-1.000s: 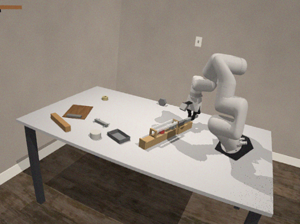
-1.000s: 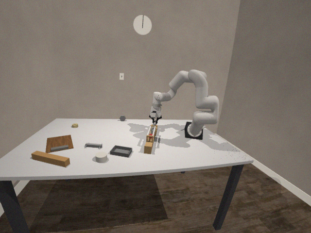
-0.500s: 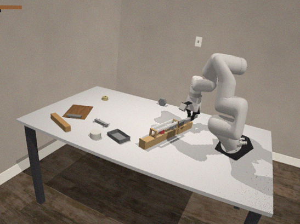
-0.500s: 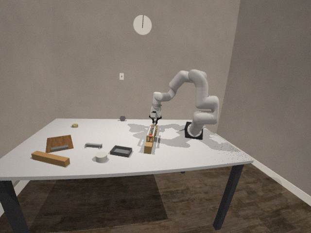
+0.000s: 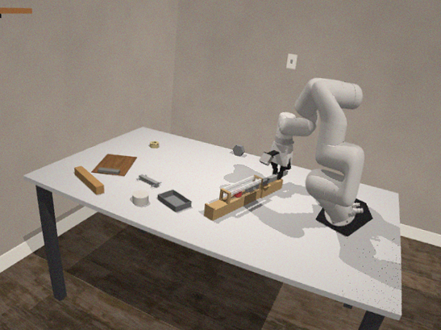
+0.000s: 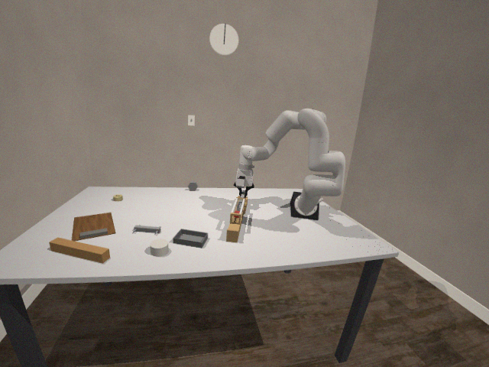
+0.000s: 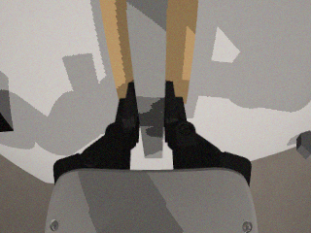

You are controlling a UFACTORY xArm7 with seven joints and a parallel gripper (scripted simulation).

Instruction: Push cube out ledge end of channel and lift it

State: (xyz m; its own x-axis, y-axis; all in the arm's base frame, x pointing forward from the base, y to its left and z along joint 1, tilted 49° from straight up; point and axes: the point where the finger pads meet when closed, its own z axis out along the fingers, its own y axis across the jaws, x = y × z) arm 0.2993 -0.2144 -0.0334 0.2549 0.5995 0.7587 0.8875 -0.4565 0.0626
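A long wooden channel (image 5: 223, 206) (image 6: 234, 232) (image 7: 183, 19) lies on the white table (image 5: 244, 241) (image 6: 276, 245), with a clear cover over its middle. A small red cube (image 5: 238, 193) (image 6: 235, 212) sits inside it, under the cover. My gripper (image 5: 279, 171) (image 6: 243, 192) (image 7: 151, 94) hangs just outside the channel's end nearest the robot base. It is shut on a thin grey stick (image 7: 151, 107) (image 5: 268, 180) that reaches from the fingers into the channel between the two wooden walls. The channel's other end, towards the table's front, ends in a solid wooden block.
A grey tray (image 5: 174, 199) (image 6: 190, 238), a white cylinder (image 5: 140, 197) (image 6: 159, 247), a wooden block (image 5: 88, 179) (image 6: 79, 249), a wooden board (image 5: 118, 160) (image 6: 90, 221), a small grey rack (image 5: 148, 180) (image 6: 147, 228), a yellow ring (image 5: 154, 144) (image 6: 118, 197) and a grey hexagonal piece (image 5: 238, 150) (image 6: 192, 186) lie left of the channel.
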